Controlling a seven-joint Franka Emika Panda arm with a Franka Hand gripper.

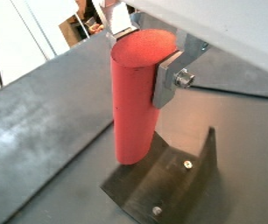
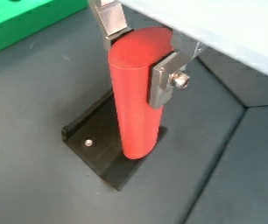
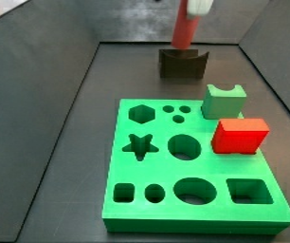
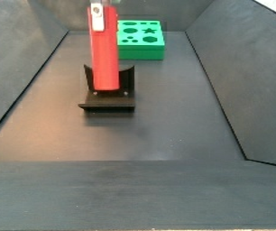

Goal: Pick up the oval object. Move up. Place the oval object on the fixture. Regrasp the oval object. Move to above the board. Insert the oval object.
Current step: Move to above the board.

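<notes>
The salmon-red peg (image 2: 140, 92) sits between the silver plates of the gripper (image 2: 139, 39) over the dark grey-brown fixture (image 4: 108, 93) on a dark grey floor (image 4: 165, 117), with the bright green board (image 3: 192, 166), a paler green block (image 3: 226, 100) and a red cube (image 3: 240, 135).

Both wrist views look close down along the end effector (image 1: 143, 51) at the fixture (image 2: 95, 140). Both side views face opposite ways, sharing the board (image 3: 198, 176), fixture at 12 o'clock.
</notes>
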